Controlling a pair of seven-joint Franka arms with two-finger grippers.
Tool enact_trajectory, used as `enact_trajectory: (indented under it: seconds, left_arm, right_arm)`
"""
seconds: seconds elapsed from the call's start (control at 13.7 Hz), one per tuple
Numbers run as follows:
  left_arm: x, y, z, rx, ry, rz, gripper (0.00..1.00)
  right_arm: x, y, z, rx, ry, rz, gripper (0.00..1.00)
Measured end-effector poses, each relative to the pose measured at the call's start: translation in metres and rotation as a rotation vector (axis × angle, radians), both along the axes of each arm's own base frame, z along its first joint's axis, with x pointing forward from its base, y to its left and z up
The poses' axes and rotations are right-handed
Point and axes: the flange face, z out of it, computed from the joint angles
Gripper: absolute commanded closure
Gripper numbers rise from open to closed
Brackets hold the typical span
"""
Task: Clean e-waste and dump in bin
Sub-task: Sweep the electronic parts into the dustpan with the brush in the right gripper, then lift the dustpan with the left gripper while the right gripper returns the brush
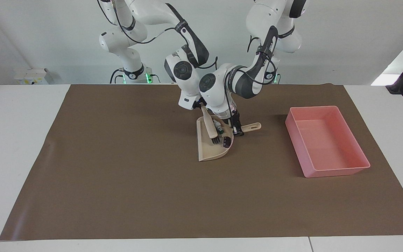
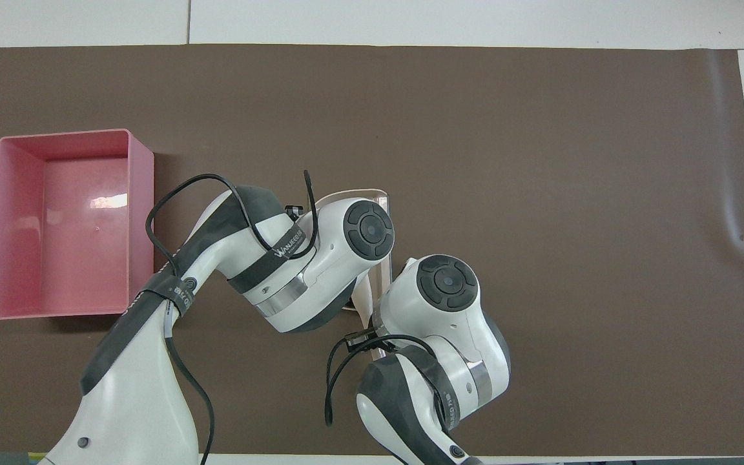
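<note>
Both e-waste parts (image 1: 221, 134) are seen in the dustpan (image 1: 206, 150), just beside the brush (image 1: 211, 130) pinched by the right tool (image 1: 202, 105). The dustpan handle is pinched by the left tool (image 1: 236, 130).

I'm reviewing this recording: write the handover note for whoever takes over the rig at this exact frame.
Left gripper: shut on the dustpan handle, pan resting on the mat.
Right gripper: shut on the brush, bristles inside the pan.
E-waste: white part and black part both lie in the dustpan.
Bin: toward the left arm's end of the table, nothing seen in it.
Done: sweeping. Left: withdraw the brush, carry the pan over the bin, tip it.
</note>
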Motion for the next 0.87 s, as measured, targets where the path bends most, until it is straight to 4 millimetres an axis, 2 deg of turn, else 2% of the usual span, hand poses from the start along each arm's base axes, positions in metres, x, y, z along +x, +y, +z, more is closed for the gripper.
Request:
enact_trajectory:
  seconds: [0.22, 0.44, 0.73, 0.87]
  left_arm:
    - [0.003, 0.003, -0.001, -0.009, -0.005, 0.0, 1.0]
    - [0.01, 0.012, 0.003, -0.038, -0.022, 0.001, 1.0]
    - [0.016, 0.04, 0.016, -0.09, -0.017, 0.005, 1.0]
    - [0.021, 0.052, 0.027, -0.118, 0.003, -0.007, 1.0]
  right_arm:
    - [0.003, -0.002, 0.007, -0.009, -0.013, 0.009, 1.0]
    - [0.003, -0.009, 0.031, -0.057, -0.032, -0.008, 1.0]
    - [0.002, -0.026, 0.064, -0.076, -0.025, -0.052, 1.0]
    - [0.01, -0.046, 0.076, -0.121, -0.043, -0.08, 1.0]
